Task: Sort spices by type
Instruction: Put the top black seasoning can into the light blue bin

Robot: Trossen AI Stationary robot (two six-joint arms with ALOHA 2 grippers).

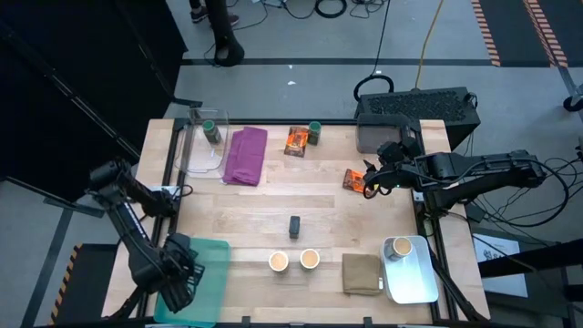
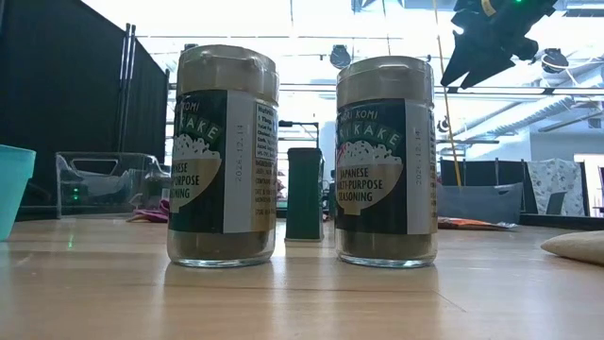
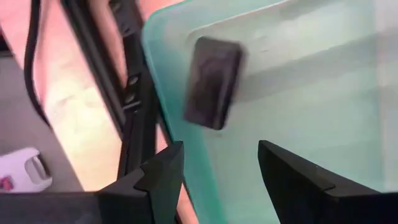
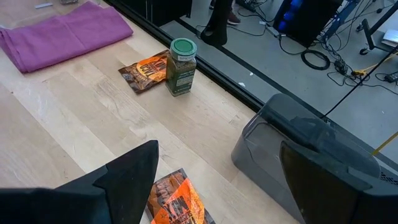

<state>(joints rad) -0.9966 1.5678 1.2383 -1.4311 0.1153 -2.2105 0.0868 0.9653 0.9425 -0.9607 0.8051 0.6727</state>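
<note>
Left claw (image 3: 217,165) open over dark block (image 3: 212,82)

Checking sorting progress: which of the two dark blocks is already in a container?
The dark block lying in the teal tray under the left tool. The other dark block stands alone on the bare table, mid-table, in no container.

Two clear seasoning jars, tan contents, dark labels: left jar (image 2: 223,156), right jar (image 2: 386,161), upright on wooden table (image 2: 302,293). Dark rectangular block (image 2: 305,193) upright between, farther back. Dark gripper (image 2: 493,38) overhead.
</note>
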